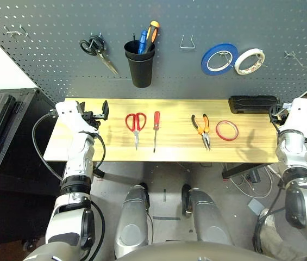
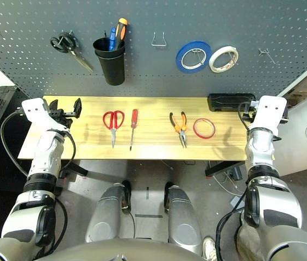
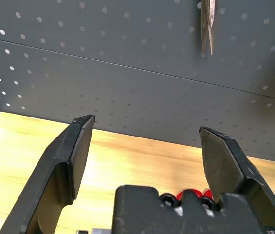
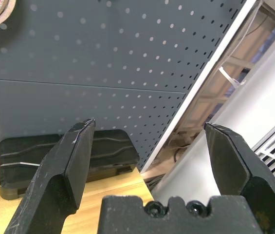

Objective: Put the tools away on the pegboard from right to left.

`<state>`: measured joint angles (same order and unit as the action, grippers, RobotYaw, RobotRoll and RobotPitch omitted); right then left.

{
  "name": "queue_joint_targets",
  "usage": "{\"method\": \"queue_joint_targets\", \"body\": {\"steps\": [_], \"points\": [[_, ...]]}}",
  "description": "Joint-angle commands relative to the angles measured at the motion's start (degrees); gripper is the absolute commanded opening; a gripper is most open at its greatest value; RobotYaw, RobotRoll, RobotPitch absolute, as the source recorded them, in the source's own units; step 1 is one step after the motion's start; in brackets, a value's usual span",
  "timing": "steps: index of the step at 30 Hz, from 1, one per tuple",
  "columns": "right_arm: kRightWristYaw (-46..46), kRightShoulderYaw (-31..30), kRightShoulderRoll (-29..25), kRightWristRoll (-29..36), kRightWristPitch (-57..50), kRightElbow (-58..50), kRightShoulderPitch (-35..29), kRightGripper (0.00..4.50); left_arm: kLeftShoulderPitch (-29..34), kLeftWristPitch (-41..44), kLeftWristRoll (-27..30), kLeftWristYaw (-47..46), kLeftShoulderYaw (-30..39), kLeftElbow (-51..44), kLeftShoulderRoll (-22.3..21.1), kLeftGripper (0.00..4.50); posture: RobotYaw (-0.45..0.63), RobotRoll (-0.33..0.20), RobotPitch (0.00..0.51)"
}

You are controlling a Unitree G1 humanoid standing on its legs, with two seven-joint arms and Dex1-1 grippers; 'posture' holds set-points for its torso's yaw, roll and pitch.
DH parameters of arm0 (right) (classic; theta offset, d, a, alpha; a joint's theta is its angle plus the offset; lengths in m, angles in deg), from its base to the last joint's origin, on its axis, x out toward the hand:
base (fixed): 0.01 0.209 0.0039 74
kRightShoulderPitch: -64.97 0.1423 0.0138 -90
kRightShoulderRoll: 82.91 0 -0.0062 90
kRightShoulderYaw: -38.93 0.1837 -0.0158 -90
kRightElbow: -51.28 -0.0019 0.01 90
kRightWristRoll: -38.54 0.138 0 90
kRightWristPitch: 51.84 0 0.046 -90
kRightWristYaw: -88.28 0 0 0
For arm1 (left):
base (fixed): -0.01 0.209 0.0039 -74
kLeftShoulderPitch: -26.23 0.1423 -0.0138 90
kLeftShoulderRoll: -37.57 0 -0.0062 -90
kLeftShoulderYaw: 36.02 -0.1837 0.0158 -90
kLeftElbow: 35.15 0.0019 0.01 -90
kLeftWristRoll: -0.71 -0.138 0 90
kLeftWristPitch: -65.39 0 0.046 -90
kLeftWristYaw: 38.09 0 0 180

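Four tools lie in a row on the wooden table (image 1: pixel 175 111): red-handled scissors (image 1: pixel 136 125), a slim red-handled screwdriver (image 1: pixel 156 129), orange-and-black pliers (image 1: pixel 201 129) and a thin red tape ring (image 1: pixel 227 130) furthest right. Behind the table rises the dark grey pegboard (image 1: pixel 50 65). My left gripper (image 3: pixel 147 124) hovers open over the table's left end, left of the scissors, with nothing between its fingers. At the table's right end, right of the tape ring, my right gripper (image 4: pixel 149 124) is open and holds nothing.
On the pegboard hang black-handled scissors (image 1: pixel 96 50), a black cup (image 1: pixel 141 69) with screwdrivers, a bare hook (image 1: pixel 187 42), a blue tape roll (image 1: pixel 218 58) and a white one (image 1: pixel 249 60). A black box (image 1: pixel 252 103) sits at the table's back right.
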<state>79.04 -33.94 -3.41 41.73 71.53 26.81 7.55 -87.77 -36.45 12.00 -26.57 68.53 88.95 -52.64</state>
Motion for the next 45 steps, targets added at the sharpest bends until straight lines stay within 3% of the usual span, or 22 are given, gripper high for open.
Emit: {"method": "queue_joint_targets", "body": {"steps": [1,11,21,29,45], "points": [[0.31,0.55,0.18,0.49,0.47,0.69,-1.12,4.5,1.1,0.86,0.03,-0.17,0.09,-0.69,0.26,4.47,0.12,0.0,0.222],[6.46,-0.06,-1.79,1.15,-7.23,0.91,0.36,4.5,3.2,6.25,1.5,4.77,-2.54,-6.87,0.87,4.47,0.1,0.0,0.235],[34.15,-10.9,-7.15,-3.63,-22.24,-3.74,0.56,4.5,9.14,23.99,4.45,20.87,-12.55,-25.43,-3.59,4.47,0.09,0.0,0.269],[52.42,-19.76,-7.49,-7.68,-31.02,-6.23,2.21,4.5,10.91,34.05,4.91,26.69,-17.92,-34.18,-7.62,4.47,0.1,0.0,0.298],[52.52,-29.77,-1.84,-18.1,-34.81,7.32,9.33,4.39,16.17,41.47,5.25,25.94,-16.38,-44.86,-11.01,4.49,0.23,0.0,0.352]]}}
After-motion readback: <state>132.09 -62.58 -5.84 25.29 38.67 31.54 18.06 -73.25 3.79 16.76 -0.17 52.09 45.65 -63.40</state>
